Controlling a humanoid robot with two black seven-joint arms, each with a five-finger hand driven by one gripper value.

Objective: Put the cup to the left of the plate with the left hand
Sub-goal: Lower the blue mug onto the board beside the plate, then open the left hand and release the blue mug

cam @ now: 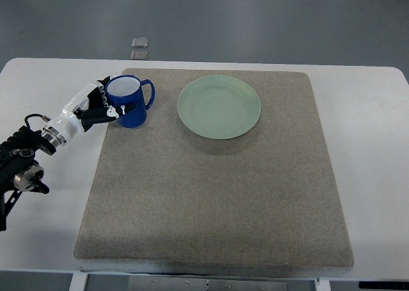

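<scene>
— Step in hand?
— Placing, by the look of it. Cup (130,102) upright on the mat (211,195), near its far left corner, left of the plate (219,107) and clear of it — already where the task wants it.

— And the left hand (99,107)?
— Wrapped round the cup's left side, fingers (110,112) curled across the blue wall, thumb side hidden behind it. Gripping, not resting. Handle pointing right, toward the plate, away from the palm.

— Cup down or lifted?
— Hard to say for certain; base looks seated on the mat, no tilt.

— Next move, then?
— Probably a release: loosen the fingers without dragging the wall, then draw back left along the arm's own line. No upward tug until the fingers are free — otherwise a tipped cup.

— Risks?
— Cup close to the mat's left edge; a sideways nudge could push it onto the table (38,93). Plate well out of the way.

— Right hand?
— Nowhere in view.
</scene>
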